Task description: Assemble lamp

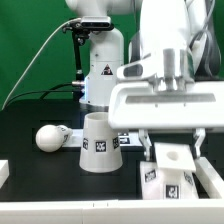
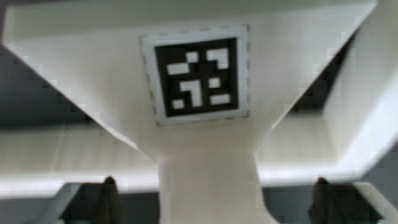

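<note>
Step in hand: carrying the base (image 1: pixel 172 176) to the corner to set it down, by the look of it; none of the lamp's three parts is joined yet.
End effector (image 1: pixel 175 148): hangs just over the base at the exterior view's right, jaws gripping, one to each side of the block. The base is held.
Base: tilted in the gripper, off the desk (image 1: pixel 40 165), tags on its near faces, at the front of the exterior view's right.
Shade (image 1: pixel 100 143): stands on its wide end near the middle of the desk, apart from the base.
Bulb (image 1: pixel 50 137): lies on its side at the exterior view's left, just beside the shade; whether they touch is unclear.
Next move calls for: setting the base down, then opening the jaws to let go. Judged risk: an uneven release would twist or nudge the block.
Exterior view only: shows where the shade and bulb lie, and how high the arm sits over the base.
Wrist view only: shows the base (image 2: pixel 199 150) centred under the end effector (image 2: pixel 210 198), with one tag square to the camera. A gap shows between each dark finger (image 2: pixel 93 205) and the narrow stretch of the white part. This view shows no shade and no bulb.
Not settled: how far the fingertips reach down the block; neither view shows it plainly.
</note>
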